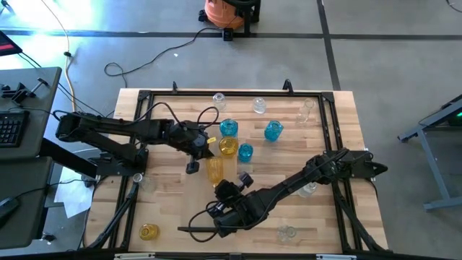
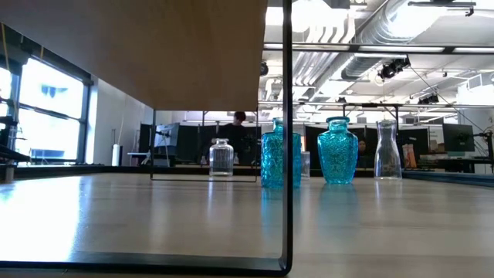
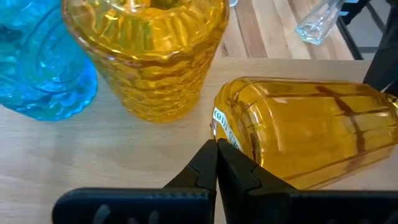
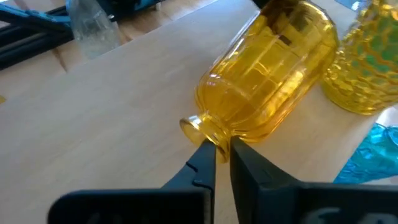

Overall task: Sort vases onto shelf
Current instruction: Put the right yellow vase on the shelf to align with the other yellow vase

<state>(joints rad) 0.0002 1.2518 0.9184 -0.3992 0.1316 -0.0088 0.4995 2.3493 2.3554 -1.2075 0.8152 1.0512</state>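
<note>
A ribbed yellow vase [image 1: 215, 170] lies on its side on the pale shelf [image 3: 74, 155], between my two grippers. My left gripper [image 3: 216, 149] is shut at the vase's base end. My right gripper [image 4: 219, 152] is shut at its neck end. A honeycomb yellow vase [image 3: 146, 56] and a blue vase [image 3: 37, 68] stand upright on their bases just beyond. In the high view my left gripper [image 1: 206, 154] comes from the left and my right gripper [image 1: 227, 185] from the near right. My left gripper has its shut fingertips [image 3: 208, 155] against the edge of the lying vase's base [image 3: 219, 127], beside a small label. The fingers slant down from the table's left. The vase rests on its side on the shelf. My right gripper has its fingertips [image 4: 205, 155] right under the lying vase's neck [image 4: 217, 134], behind the lip, slanting down from the table's near right. Whether any glass sits between the fingers, I cannot tell.
More blue vases [image 1: 273, 131] [image 1: 245, 152] stand behind the yellow ones. Clear vases stand at the far edge [image 1: 219, 99] [image 1: 258, 106] and near the front [image 1: 287, 232]. Another yellow vase [image 1: 149, 231] stands front left. A black frame [image 2: 287, 131] carries the shelf.
</note>
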